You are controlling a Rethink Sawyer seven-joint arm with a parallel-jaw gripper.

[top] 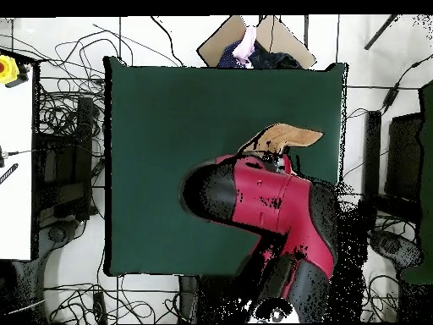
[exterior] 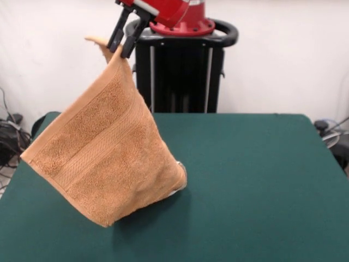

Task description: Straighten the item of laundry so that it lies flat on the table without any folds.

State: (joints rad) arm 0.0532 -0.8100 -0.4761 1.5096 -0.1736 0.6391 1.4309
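The orange-tan towel (exterior: pixel 103 150) hangs from one corner, high over the dark green table (exterior: pixel 251 185), on my right. Woven band stripes run across it. Its lower edge hangs free above the table top. My gripper (exterior: pixel 118 51) is shut on the towel's top corner, with a small flap sticking out to my right of the black fingers (exterior: pixel 132 39). In the overhead view the red arm (top: pixel 262 199) covers the gripper and most of the towel (top: pixel 287 135); only a tan strip shows beyond the arm, over the green table (top: pixel 169 110).
The black pedestal (exterior: pixel 180 76) stands behind the table's far edge. Cables (top: pixel 59 118) and equipment lie on the floor around the table. A cardboard box with cloths shows at the top edge of the overhead view, beyond the table.
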